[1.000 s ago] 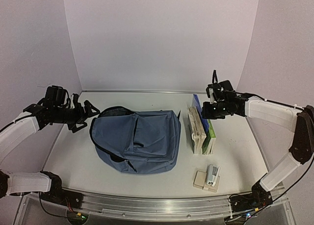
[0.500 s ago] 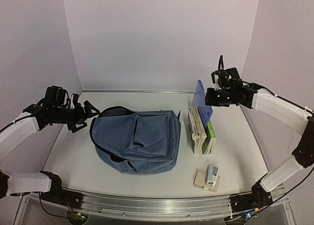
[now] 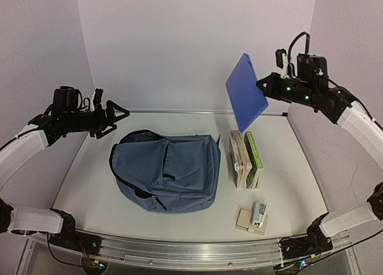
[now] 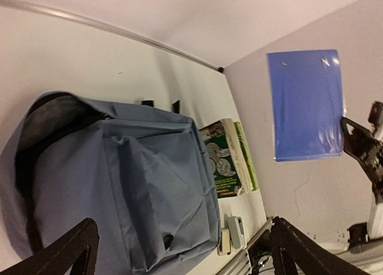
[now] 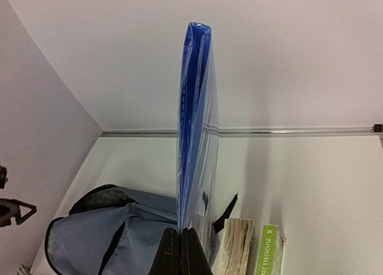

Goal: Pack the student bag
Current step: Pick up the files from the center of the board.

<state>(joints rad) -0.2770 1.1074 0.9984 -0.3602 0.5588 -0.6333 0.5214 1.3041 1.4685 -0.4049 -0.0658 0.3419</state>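
From above, the bag [image 3: 164,172] lies flat on the tabletop [image 3: 299,185] left of the books [image 3: 246,160], left fingers [image 3: 118,111] spread wide and empty, right fingers [image 3: 264,84] pinching a blue folder [image 3: 245,92] aloft; the left wrist sees the bag between parted fingers, the right wrist the folder's edge clamped.

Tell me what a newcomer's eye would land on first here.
The bright blue folder grabs the eye first, pinched by one edge in the shut right gripper and held in mid-air above the books at the table's right. Next comes the big slate-blue student bag, lying flat mid-table with its main opening unzipped. The left gripper hovers wide open near that opening.
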